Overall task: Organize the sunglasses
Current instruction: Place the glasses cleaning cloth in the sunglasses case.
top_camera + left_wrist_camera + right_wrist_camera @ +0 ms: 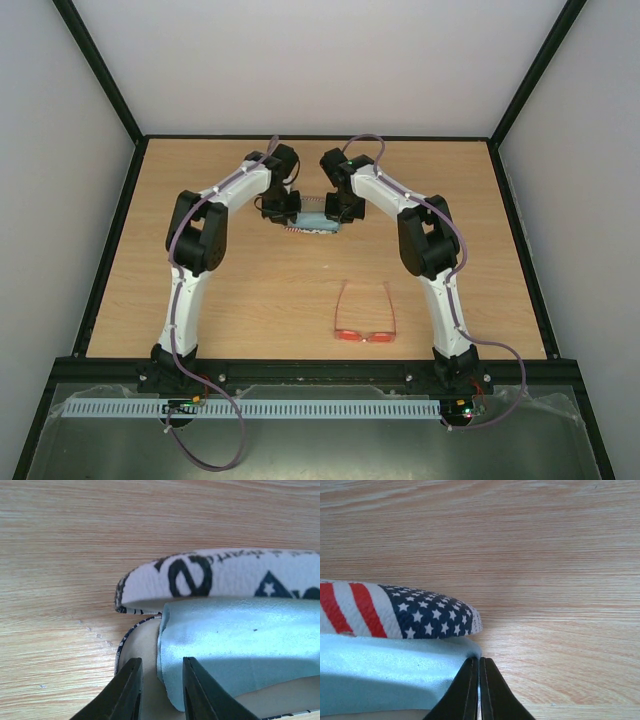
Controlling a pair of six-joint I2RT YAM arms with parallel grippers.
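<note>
Cloth (240,645) edge shows between the narrowly parted left claw (162,661); right claw (479,660) pressed closed.

Print on the case (215,575) — little of it is legible to you.
In the left wrist view you can read one large black "e" beside part of another rounded letter. Small script runs along the upper edge, too skewed to make out. To the right sits a dark triangle holding a white star. The right wrist view gives you its flag print — white stars on navy, red and white stripes.
</note>
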